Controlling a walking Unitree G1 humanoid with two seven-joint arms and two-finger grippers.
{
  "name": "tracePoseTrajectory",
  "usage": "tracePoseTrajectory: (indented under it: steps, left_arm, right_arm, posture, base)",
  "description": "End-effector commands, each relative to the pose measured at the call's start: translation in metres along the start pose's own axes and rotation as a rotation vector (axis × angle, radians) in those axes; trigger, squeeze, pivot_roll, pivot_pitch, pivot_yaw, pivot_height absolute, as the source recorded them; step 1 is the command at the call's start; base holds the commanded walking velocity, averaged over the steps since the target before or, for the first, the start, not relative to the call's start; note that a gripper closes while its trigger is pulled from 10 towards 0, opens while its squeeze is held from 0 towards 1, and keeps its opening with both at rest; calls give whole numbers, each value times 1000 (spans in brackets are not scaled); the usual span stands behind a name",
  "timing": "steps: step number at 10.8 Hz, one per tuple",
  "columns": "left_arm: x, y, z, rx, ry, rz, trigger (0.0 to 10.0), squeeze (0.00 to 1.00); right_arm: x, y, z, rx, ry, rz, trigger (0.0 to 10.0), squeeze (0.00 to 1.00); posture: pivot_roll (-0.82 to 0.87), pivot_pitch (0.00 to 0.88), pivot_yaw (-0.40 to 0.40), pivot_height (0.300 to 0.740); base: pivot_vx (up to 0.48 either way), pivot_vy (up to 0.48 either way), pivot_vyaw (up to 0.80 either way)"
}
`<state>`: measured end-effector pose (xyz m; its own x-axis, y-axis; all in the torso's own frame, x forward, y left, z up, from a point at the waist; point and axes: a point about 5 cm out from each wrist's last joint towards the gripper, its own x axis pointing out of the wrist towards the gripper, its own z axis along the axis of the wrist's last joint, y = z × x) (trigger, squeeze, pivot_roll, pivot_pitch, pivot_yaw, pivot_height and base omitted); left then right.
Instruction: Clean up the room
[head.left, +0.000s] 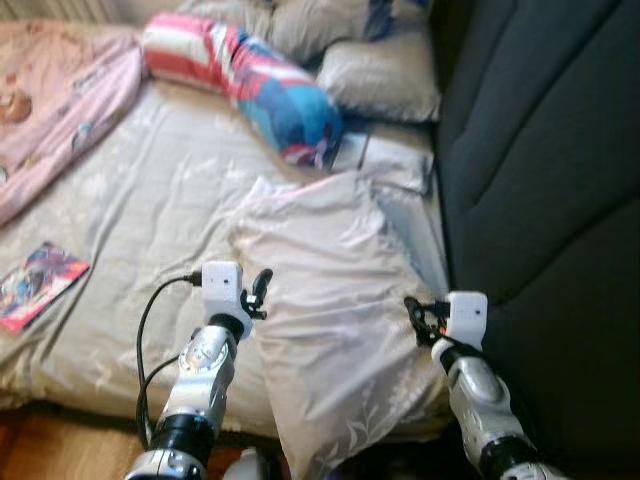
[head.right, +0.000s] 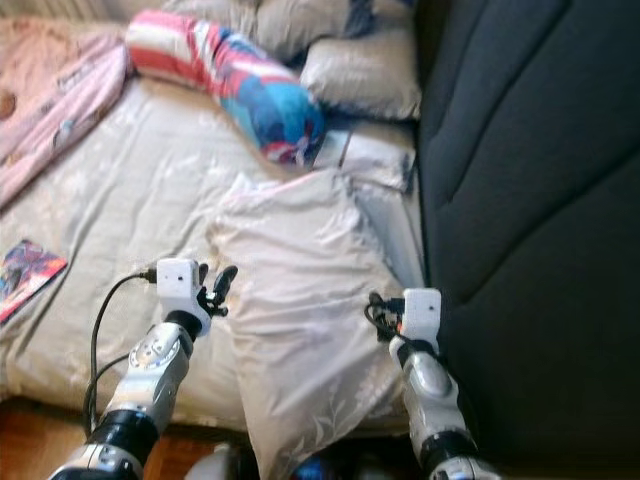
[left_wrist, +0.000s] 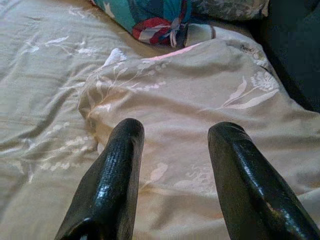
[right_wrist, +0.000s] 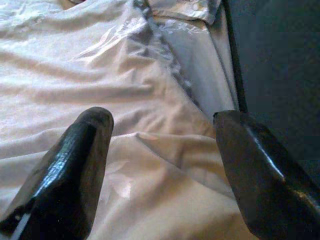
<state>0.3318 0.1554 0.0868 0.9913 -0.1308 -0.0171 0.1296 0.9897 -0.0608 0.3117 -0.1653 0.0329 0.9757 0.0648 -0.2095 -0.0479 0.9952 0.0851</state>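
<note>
Below, the left end effector (head.left: 258, 292) is seen with its two black fingers (left_wrist: 117, 175) spread wide and holding nothing, poised just over the left edge of a pale floral pillow (head.left: 330, 310). The right end effector (head.left: 418, 318) is likewise held wide apart and empty, its fingers (right_wrist: 80, 165) set at the pillow's right edge, close to the cloth; whether the cloth is touched cannot be told. Both silver arms are raised from the lower edge of the head views and reach forward, one on each side of the pillow, which lies slantwise on the bed (head.left: 150, 200) with its near corner hanging over the bed's front edge. Farther back, a red, white and blue bolster (head.left: 250, 80) is laid across the sheet, with grey pillows (head.left: 380, 75) behind it. A pink blanket (head.left: 50, 110) is spread at the far left, and a colourful magazine (head.left: 35, 282) lies near the left edge. A dark headboard (head.left: 540, 180) borders the bed closely on the right, just beside the right arm.
</note>
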Motion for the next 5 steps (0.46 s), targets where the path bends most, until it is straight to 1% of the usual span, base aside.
tracePoseTrajectory:
  steps: [1, 3, 5]
  left_arm:
    - [-4, 0, -7, 4, 30, -8, 10000, 0]
    - [-4, -1, -5, 9, 24, -18, 10000, 0]
    - [2, 2, -2, -32, 38, -19, 10000, 0]
  right_arm:
    - [-3, 0, -9, 1, 39, -6, 10000, 0]
    - [-4, 0, -10, 0, 45, -11, 10000, 0]
    - [0, -3, -9, 1, 80, -34, 10000, 0]
  posture:
    - [78, 192, -33, 691]
    - [79, 196, -34, 691]
    - [82, 209, -38, 691]
  base:
    - [0, 0, 0]
    - [0, 0, 0]
    - [0, 0, 0]
